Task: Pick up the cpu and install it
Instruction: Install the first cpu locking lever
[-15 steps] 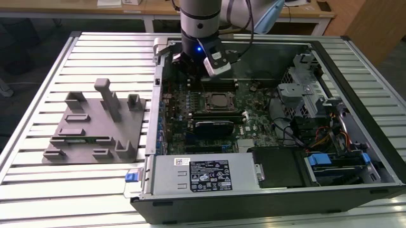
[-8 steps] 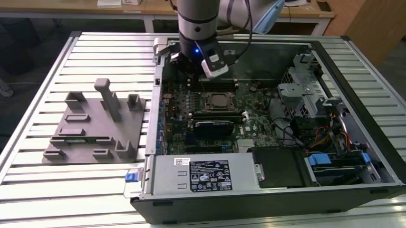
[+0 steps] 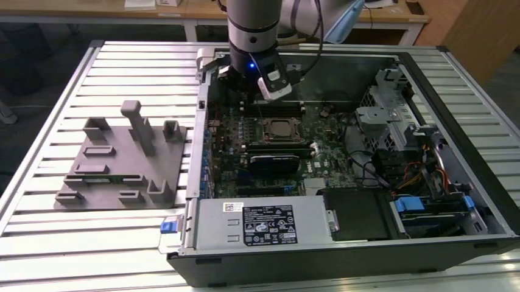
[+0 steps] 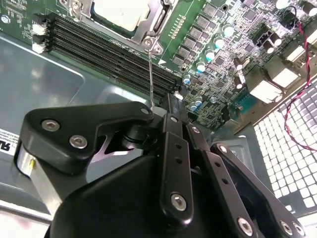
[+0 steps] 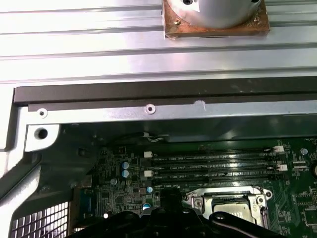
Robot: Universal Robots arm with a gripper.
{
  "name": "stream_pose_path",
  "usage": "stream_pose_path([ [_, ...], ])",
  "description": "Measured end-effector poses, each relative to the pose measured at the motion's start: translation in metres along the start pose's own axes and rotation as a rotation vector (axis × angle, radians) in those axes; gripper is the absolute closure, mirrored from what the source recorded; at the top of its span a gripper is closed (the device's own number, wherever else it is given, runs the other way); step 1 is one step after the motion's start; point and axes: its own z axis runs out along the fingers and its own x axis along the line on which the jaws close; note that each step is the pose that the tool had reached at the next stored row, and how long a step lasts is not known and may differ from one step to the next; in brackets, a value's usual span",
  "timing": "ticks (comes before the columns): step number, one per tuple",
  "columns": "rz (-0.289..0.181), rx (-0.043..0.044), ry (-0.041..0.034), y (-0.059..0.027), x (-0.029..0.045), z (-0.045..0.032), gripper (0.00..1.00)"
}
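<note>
A black label [image 3: 270,224] with white print is seen on the grey power supply [image 3: 211,234] at the lower centre of the exterior view, with a smaller sticker [image 3: 233,207] at its upper left. Their print is left unread. The fine white lettering along the memory slots [image 5: 213,163] in the first wrist view is too small to be made out. The computer case [image 3: 325,263] is laid open on a slatted metal table [image 3: 122,67], and a grey fixture block [image 3: 122,164] is set just beside its left wall, with bare slats shown around it. The gripper [image 4: 166,105] is held inside the case near its upper left corner, close to the wall. It is pressed together. A thin metal lever [image 4: 150,74] is seen running from the socket frame [image 4: 148,34] towards the gripper's tip. The cpu [image 3: 282,128] is seated in that socket, at the middle of the motherboard [image 3: 325,158], apart from the gripper.
</note>
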Motion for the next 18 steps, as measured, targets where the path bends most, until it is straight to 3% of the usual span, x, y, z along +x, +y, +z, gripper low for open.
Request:
stream_pose_path([
  [5,0.000,-0.0001,0.0003,0.0004,-0.0026,0.0002,0.89],
  [16,0.001,0.0058,-0.0003,0.0065,-0.0251,0.0031,0.89],
  [18,0.003,0.0091,-0.0012,0.0081,-0.0439,0.0047,0.89],
])
